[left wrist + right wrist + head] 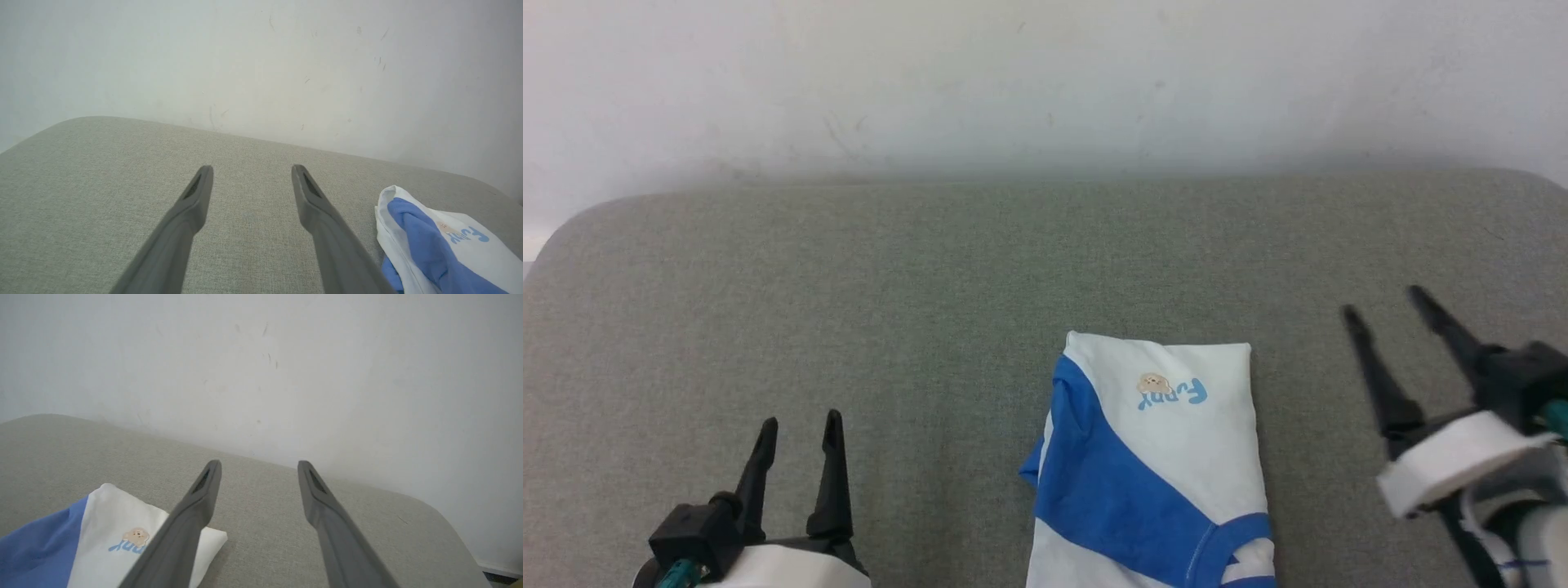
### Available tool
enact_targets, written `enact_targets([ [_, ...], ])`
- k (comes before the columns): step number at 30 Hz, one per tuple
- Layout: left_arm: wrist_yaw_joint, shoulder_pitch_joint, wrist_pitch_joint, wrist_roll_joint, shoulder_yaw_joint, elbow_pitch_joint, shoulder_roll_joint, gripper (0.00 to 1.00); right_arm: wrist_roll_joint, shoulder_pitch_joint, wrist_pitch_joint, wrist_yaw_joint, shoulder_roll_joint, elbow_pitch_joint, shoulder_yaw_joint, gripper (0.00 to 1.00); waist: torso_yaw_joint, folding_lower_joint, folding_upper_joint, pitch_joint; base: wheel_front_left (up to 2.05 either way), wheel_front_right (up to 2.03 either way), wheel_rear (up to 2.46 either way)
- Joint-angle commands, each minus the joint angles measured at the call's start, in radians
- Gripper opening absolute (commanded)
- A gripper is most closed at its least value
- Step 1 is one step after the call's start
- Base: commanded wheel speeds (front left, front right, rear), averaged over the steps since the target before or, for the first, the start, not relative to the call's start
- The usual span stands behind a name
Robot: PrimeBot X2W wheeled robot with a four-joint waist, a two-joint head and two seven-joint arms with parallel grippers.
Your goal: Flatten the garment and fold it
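Head view: folded shirt [1168,457] lies on the gray cushion [849,286], left gripper [800,420] and right gripper [1384,302] either side, fingers apart, empty.

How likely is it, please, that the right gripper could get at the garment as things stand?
Probably yes. The right gripper is open and holds nothing. It sits just to the right of the garment, and only a strip of grey cushion lies between them, so nothing blocks the way.

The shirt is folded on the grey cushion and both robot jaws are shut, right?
Not quite. The shirt is folded on the grey cushion, but the jaws of the left gripper and right gripper are open, as the head view shows.
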Motion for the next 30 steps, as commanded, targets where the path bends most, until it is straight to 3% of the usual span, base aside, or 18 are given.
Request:
enact_targets([
  [1,0.007,-0.002,-0.004,0.001,0.007,-0.005,0.002,1.0,-0.011,0.02,0.003,-0.001,0.008,-0.021,-0.036,1.0,-0.005,0.0001,0.0,0.006,0.0,0.0,0.0],
  [6,0.011,-0.013,-0.005,0.019,0.013,-0.009,0.0,1.0,0.002,0.103,0.083,-0.001,0.027,-0.073,-0.208,1.0,0.001,0.0001,0.0,0.017,0.0,0.0,0.0],
  [10,0.012,-0.019,-0.005,0.04,0.022,-0.017,-0.007,1.0,0.101,0.14,0.217,-0.001,0.032,-0.05,-0.318,1.0,0.01,0.0001,0.0,0.018,0.0,0.0,0.0],
  [13,0.007,-0.017,-0.005,0.052,0.026,-0.02,-0.014,1.0,0.249,0.155,0.41,-0.001,0.058,0.02,-0.387,1.0,0.018,0.0001,0.0,0.017,0.0,0.0,0.0],
  [16,0.001,-0.017,-0.005,0.064,0.028,-0.022,-0.021,1.0,0.46,0.139,0.641,-0.001,0.134,0.095,-0.469,1.0,0.028,0.0001,0.0,0.013,0.0,0.0,0.0],
  [19,-0.006,-0.019,-0.006,0.073,0.029,-0.021,-0.029,1.0,0.571,0.114,0.803,-0.001,0.167,0.141,-0.513,1.0,0.038,0.0001,0.0,0.013,0.0,0.0,0.0],
  [24,-0.016,-0.019,-0.006,0.08,0.032,-0.017,-0.042,1.0,0.721,0.05,0.903,-0.001,0.206,0.235,-0.482,1.0,0.049,0.0001,0.0,0.012,0.0,0.0,0.0],
  [30,-0.031,-0.026,-0.006,0.086,0.027,-0.009,-0.055,1.0,0.87,-0.036,0.856,-0.001,0.211,0.408,-0.319,1.0,0.058,0.0001,0.0,0.022,0.0,0.0,0.0],
])
